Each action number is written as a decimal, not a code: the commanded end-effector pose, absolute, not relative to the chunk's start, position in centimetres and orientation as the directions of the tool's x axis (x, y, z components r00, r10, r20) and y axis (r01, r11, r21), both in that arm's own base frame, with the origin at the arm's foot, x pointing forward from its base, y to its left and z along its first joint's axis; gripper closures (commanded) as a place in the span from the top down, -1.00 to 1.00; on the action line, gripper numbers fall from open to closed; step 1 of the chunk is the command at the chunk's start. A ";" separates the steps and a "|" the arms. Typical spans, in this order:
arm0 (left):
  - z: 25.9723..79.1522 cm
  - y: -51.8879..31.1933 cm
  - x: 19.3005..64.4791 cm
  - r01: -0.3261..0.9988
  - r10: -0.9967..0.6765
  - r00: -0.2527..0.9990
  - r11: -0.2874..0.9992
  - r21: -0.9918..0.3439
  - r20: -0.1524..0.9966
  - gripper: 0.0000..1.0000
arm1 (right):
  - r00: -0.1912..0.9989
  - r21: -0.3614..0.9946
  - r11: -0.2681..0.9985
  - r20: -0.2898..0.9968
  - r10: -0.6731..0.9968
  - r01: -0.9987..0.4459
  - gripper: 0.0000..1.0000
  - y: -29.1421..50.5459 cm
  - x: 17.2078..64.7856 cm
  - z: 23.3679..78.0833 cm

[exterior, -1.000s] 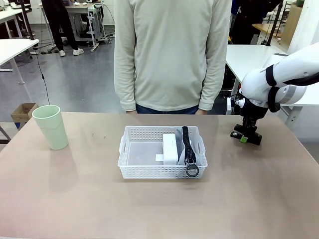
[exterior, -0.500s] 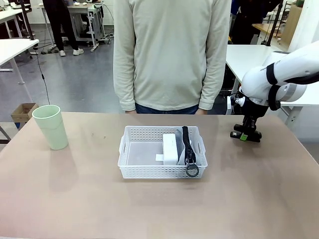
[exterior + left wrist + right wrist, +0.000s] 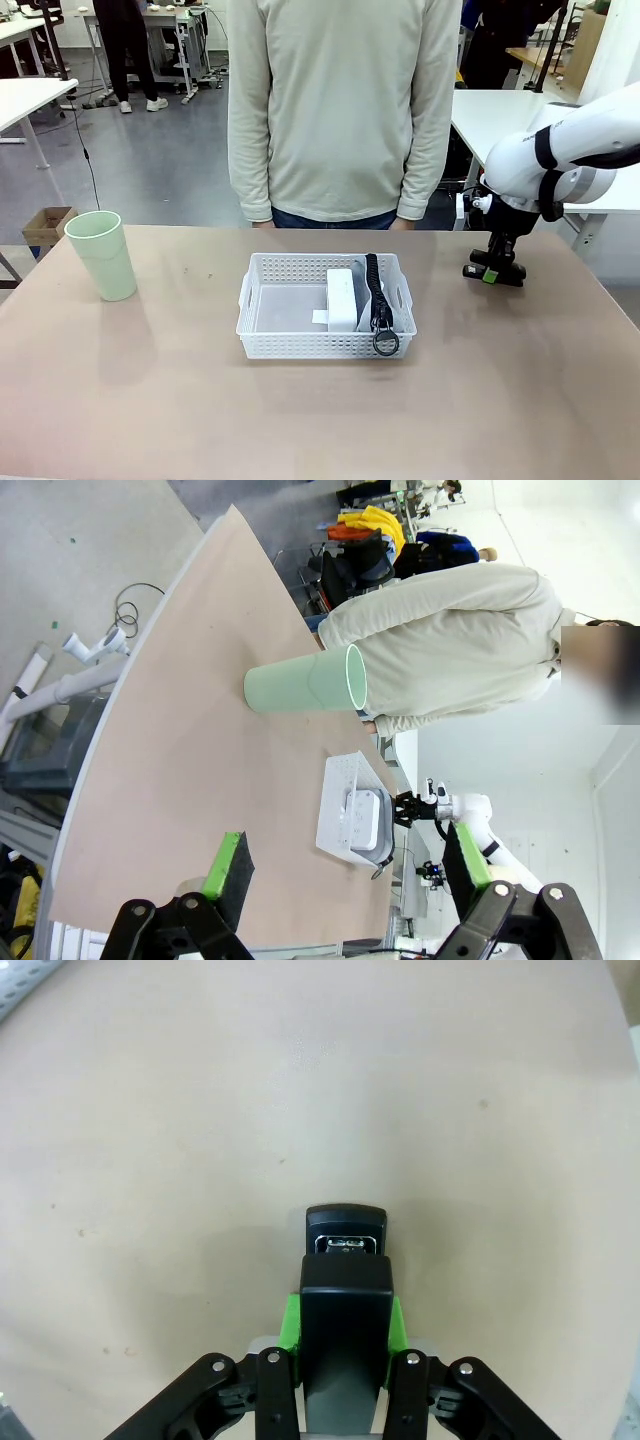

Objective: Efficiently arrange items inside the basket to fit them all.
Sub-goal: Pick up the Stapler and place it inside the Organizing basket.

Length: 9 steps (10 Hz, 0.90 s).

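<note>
Table: wide bare room on every side of the basket but the far one; nothing lies between the right arm and the basket's right end.
Basket: mid-table, long axis across the table; its left half is bare floor, its right half is taken.
Cup: upright, well apart at the far left, outside the basket and nearer the left arm.
Pouch: on edge along the basket's right end, strap draped over the near rim.
Box: on edge just left of the pouch, touching or nearly so.
Right gripper: right of the basket near the far edge, green pads clamped on the stapler's sides.
Stapler: long axis points out from the jaws; whether it is clear of the table I cannot tell.
Left gripper: spread wide, holding nothing, looking along the table toward the cup.
Next move, likely: carry the stapler leftward over the rim into the bare half.
</note>
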<state>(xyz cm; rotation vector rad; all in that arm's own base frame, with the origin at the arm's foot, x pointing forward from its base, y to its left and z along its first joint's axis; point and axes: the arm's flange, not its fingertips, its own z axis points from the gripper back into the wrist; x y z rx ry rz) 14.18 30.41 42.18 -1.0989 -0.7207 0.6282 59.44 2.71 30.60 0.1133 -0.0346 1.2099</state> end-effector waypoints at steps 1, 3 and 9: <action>42.2 30.2 14.1 -0.066 0.760 0.609 0.332 -0.941 0.226 1.00 | 0.489 0.182 0.482 -0.007 0.872 -0.857 -1.00 1.4 58.5 34.3; 42.2 30.2 14.1 -0.066 0.760 0.609 0.332 -0.941 0.226 1.00 | 0.607 0.213 0.603 -0.053 0.793 -0.769 -1.00 0.1 55.4 40.1; 42.2 30.2 14.1 -0.066 0.760 0.609 0.332 -0.941 0.226 1.00 | 0.789 0.240 0.776 -0.061 0.611 -0.583 -1.00 -2.3 50.6 41.9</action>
